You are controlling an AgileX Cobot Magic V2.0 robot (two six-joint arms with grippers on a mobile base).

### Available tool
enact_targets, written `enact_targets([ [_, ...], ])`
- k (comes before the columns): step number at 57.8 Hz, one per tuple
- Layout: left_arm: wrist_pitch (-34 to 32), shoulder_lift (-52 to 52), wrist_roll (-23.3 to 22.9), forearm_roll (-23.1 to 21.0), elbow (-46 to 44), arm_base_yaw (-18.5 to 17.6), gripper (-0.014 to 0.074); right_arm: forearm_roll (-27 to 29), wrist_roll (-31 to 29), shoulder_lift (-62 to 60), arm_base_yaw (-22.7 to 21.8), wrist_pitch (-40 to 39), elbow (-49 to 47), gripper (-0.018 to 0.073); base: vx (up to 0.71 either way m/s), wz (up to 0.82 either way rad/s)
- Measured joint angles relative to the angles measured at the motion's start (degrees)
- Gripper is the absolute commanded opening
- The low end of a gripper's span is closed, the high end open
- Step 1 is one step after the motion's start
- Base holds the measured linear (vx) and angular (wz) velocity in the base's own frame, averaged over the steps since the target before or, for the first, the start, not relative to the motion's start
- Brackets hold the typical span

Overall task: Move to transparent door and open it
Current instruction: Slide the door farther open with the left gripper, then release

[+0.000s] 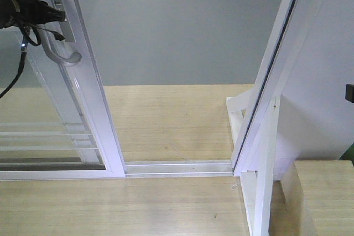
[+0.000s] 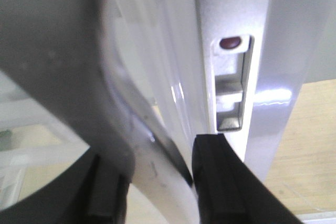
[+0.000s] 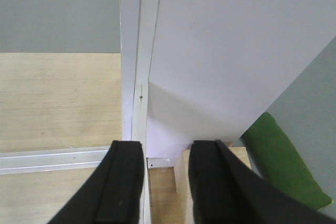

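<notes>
Far left in the front view, the transparent door [image 1: 83, 103] is seen: white frame, glass with thin white bars low down, a curved grey handle [image 1: 63, 53] and a lock plate [image 2: 231, 85]. Its top and left side are cut off. An open gap sits between it and the white jamb [image 1: 271, 81] on the right. The left gripper [image 2: 155, 179] is reaching in from the upper left, jaws clamped around the handle. The right gripper [image 3: 165, 182] is held with jaws parted, nothing gripped, over the floor track [image 3: 52, 158].
</notes>
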Motion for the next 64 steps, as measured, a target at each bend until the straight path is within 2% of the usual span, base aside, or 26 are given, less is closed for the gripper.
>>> enact_targets([
  [16,4.7,-0.3,1.0,0.0,0.0,2.8,0.0387,-0.5,-0.1,0.0,0.0,0.0,0.0,0.0309,0.00,0.00],
  [32,7.0,-2.4,2.8,0.0,0.0,3.5,0.0387,-0.6,-0.1,0.0,0.0,0.0,0.0,0.0309,0.00,0.00],
  [42,5.9,-6.3,2.9,-1.0,1.0,3.5,0.0366,-0.6,-0.1,0.0,0.0,0.0,0.0,0.0309,0.00,0.00],
  [50,1.8,-14.0,2.5,-2.5,8.1,3.5,0.0328,-0.6,-0.1,0.0,0.0,0.0,0.0,0.0309,0.00,0.00],
  [64,-8.3,-32.8,1.5,-7.4,28.3,3.3,0.0305,-0.7,-0.1,0.0,0.0,0.0,0.0,0.0309,0.00,0.00],
])
